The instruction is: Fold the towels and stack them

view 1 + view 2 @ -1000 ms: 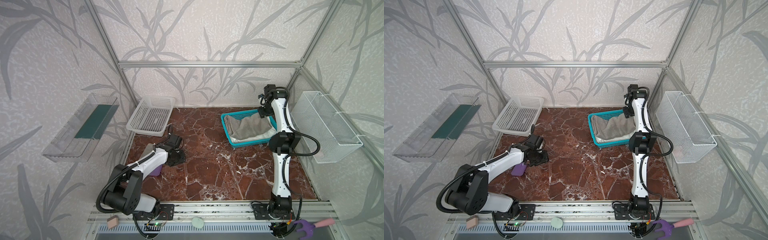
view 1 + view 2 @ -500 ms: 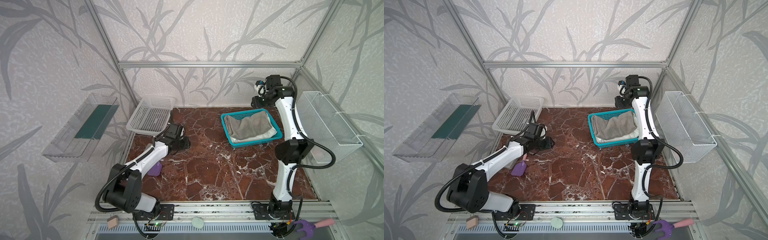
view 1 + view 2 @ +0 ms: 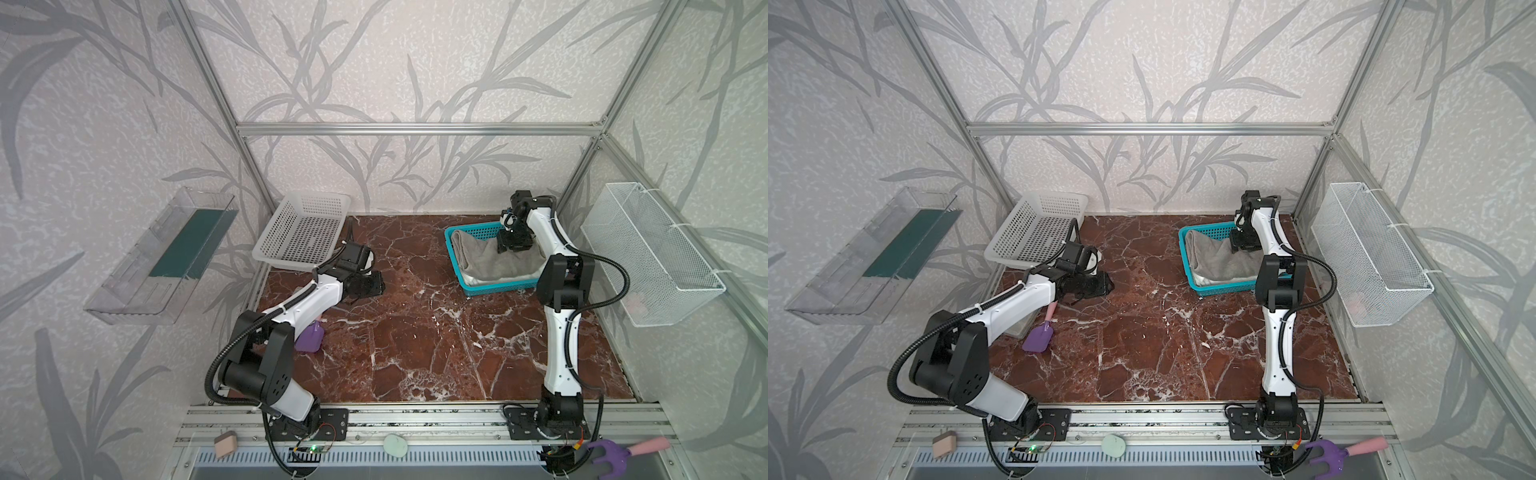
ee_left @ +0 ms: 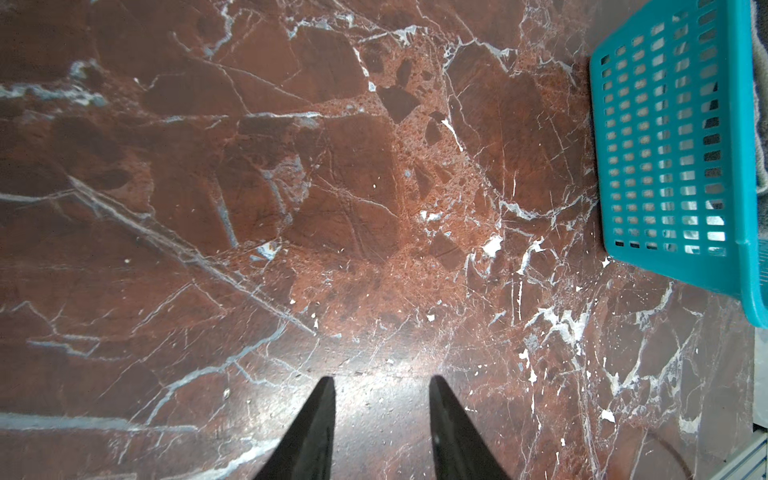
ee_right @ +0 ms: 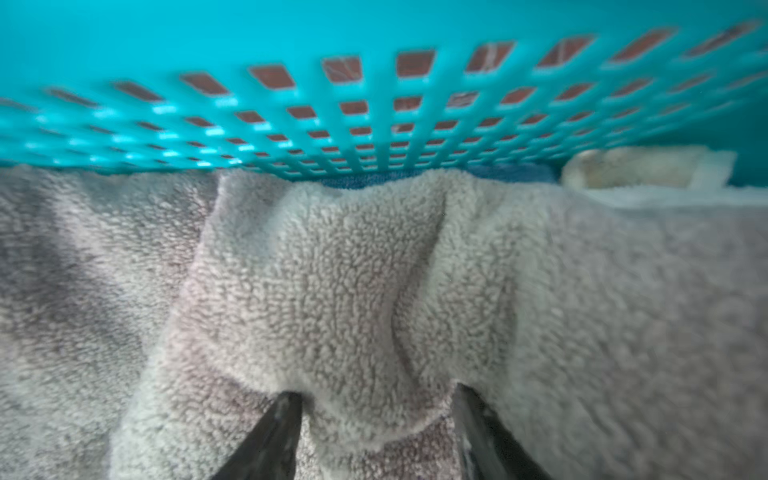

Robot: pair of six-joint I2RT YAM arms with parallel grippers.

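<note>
The grey towel (image 3: 486, 262) (image 3: 1217, 262) lies crumpled on top in the teal basket (image 3: 469, 230) at the back right. A white towel edge (image 3: 494, 283) shows under it. My right gripper (image 3: 513, 249) (image 5: 377, 395) is down in the basket, open, its fingertips (image 5: 286, 405) pressed into the grey towel (image 5: 332, 270) with a raised fold between them. A blue strip (image 5: 511, 171) and a cream patch (image 5: 644, 166) of towel show by the basket wall (image 5: 374, 25). My left gripper (image 3: 376, 286) (image 4: 381, 380) is open and empty, raised above the marble left of centre.
A white perforated basket (image 3: 303, 228) leans at the back left, close behind the left arm. A purple spatula (image 3: 1038, 336) lies on the marble beside that arm. A wire basket (image 3: 648, 253) hangs on the right wall and a clear shelf (image 3: 166, 257) on the left wall.
My right arm rose over the back of the teal basket, then dropped into it onto the grey towel. My left gripper moved away from the spatula, toward the back and the middle.
</note>
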